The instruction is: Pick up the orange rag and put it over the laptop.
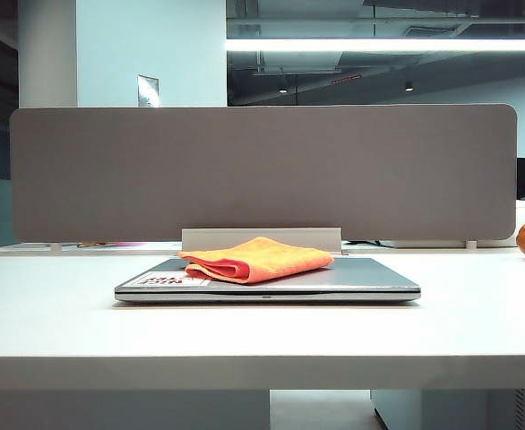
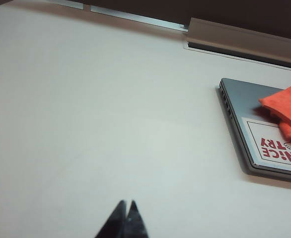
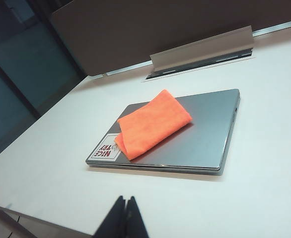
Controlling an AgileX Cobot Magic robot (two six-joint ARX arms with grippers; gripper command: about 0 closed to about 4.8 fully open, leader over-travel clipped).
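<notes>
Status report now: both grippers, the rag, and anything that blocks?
Left gripper shut, empty, over bare table beside the laptop. Right gripper shut, empty, short of the laptop. Orange rag lies folded on the closed lid, partly over the sticker. Nothing in the way.

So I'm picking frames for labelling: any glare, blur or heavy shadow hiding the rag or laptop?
Exterior view: ceiling light strip blown out, rag and laptop sharp, thin shadow underneath. Left wrist view: evenly lit, rag cut off at the edge, shut left tool dark and soft. Right wrist view: rag slightly overexposed, laptop clear, shut right tool dark.
</notes>
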